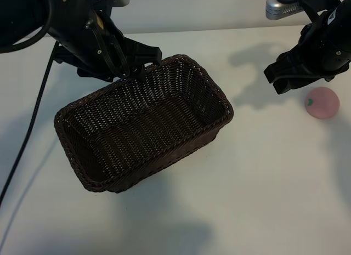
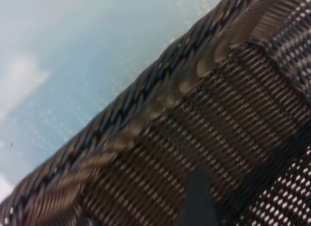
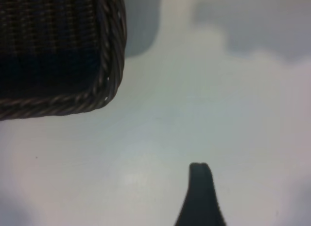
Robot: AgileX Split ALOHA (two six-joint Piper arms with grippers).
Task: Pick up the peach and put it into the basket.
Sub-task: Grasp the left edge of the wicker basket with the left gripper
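Basket [image 1: 142,131] nearest you, empty; peach [image 1: 322,102] on table at its 3 o'clock, well apart. Right gripper [image 1: 293,74] just beside peach, released. Left gripper [image 1: 134,60] over basket rim, also released, grasping nothing. Peach looks light, smooth, apt to roll; pinch across widest middle.

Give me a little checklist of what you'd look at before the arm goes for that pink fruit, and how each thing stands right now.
1. Peach free on the table, nothing on it: ok.
2. Right gripper empty, jaws closed: not ok.
3. Right gripper lined up over the peach: not ok; it hangs beside it, toward the basket.
4. Basket empty, with room for the fruit: ok.
5. Left gripper at the basket's far rim, jaws closed; whether it touches the wicker: cannot tell.
6. Bare table between peach and basket: ok.
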